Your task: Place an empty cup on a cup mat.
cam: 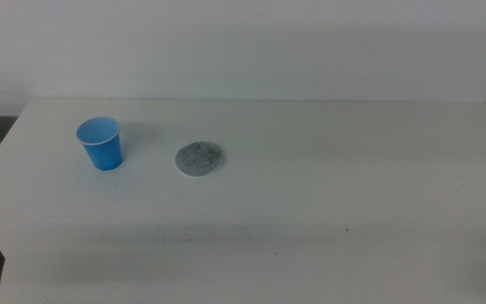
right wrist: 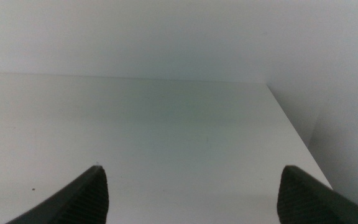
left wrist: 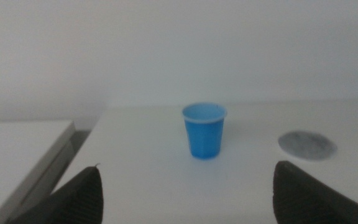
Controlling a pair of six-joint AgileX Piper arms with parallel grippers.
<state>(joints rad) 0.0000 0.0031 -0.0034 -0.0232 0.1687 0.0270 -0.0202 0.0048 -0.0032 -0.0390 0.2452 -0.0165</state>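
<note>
White bench [cam: 327,211] with a matte surface, bearing a few small dark specks toward its near side. Plain pale wall [cam: 251,42] directly behind it.

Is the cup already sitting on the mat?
No, in the middle view the cup stands upright on the bare table, apart from the cup mat beside it.

The middle view looks forward and down over the table [cam: 327,211]. The left wrist view sits low, sharing the cup [left wrist: 204,130] and cup mat [left wrist: 307,144]. The right wrist view, seemingly low too, faces bare tabletop.
</note>
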